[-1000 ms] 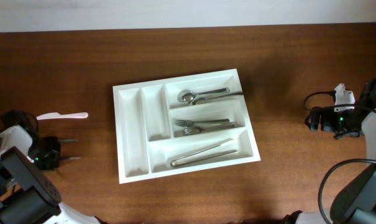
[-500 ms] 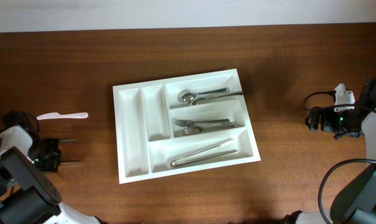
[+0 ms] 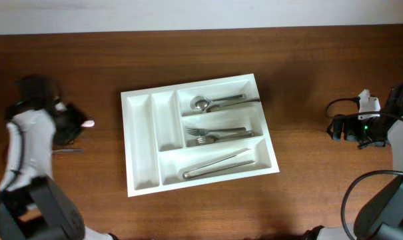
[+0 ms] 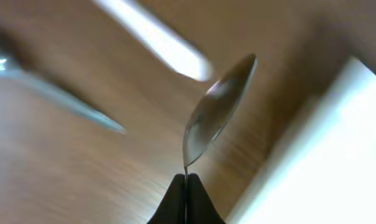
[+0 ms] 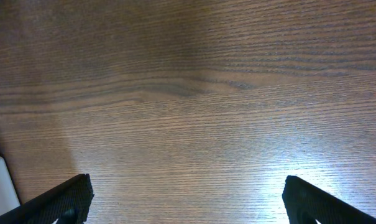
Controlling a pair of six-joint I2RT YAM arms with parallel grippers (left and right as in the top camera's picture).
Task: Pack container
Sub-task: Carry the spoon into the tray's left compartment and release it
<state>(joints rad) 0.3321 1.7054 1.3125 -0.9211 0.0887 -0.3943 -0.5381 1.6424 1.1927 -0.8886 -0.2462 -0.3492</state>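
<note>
Left wrist view: left gripper (image 4: pixel 186 186) clenched on the thin stem of a spoon (image 4: pixel 215 115); picture blurred.
Step in hand: probably carrying it right to the container (image 3: pixel 140 143); keep it level, clear the rim, lower lengthwise.
Container: table centre.
Far bay: spoons (image 3: pixel 211 103), but aim for the outer narrow left bay.
Middle bay: forks (image 3: pixel 214 135).
Near bay: long steel pieces (image 3: pixel 218 163), probably knives.
Narrow left bays: bare.
Right gripper (image 5: pixel 188 198): spread wide, holding nothing, far right.
White knife (image 4: pixel 160 43): on the table by the left arm.

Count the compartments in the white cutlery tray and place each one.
5. Two narrow empty compartments at the cutlery tray's left end, outer and inner; three wide compartments on its right: far with spoons, middle with forks, near with long straight utensils. None hidden.
</note>
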